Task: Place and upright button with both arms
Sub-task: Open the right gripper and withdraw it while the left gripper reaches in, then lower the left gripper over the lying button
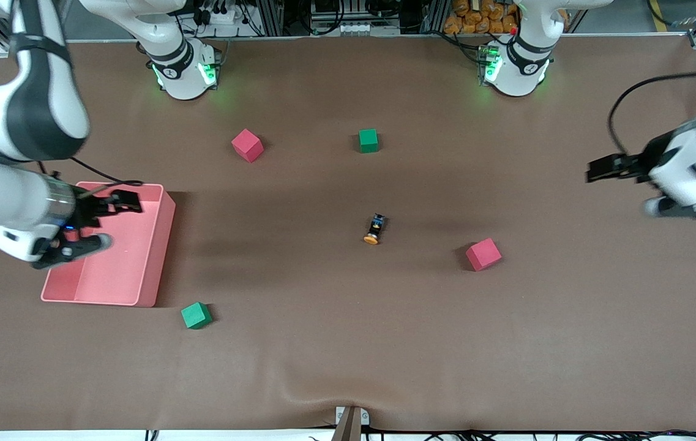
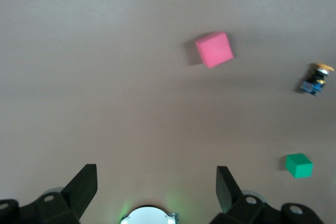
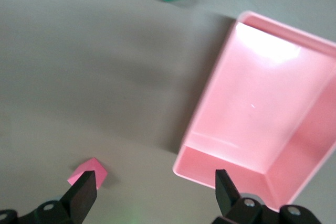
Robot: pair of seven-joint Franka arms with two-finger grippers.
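The button lies on its side in the middle of the table, its orange cap turned toward the front camera. It also shows in the left wrist view. My left gripper hangs open and empty above the table at the left arm's end, well away from the button; its own view shows the jaws wide apart. My right gripper hangs open and empty over the pink bin at the right arm's end, its jaws spread wide.
One pink cube lies beside the button toward the left arm's end. Another pink cube and a green cube lie nearer the bases. A second green cube lies near the bin's front corner.
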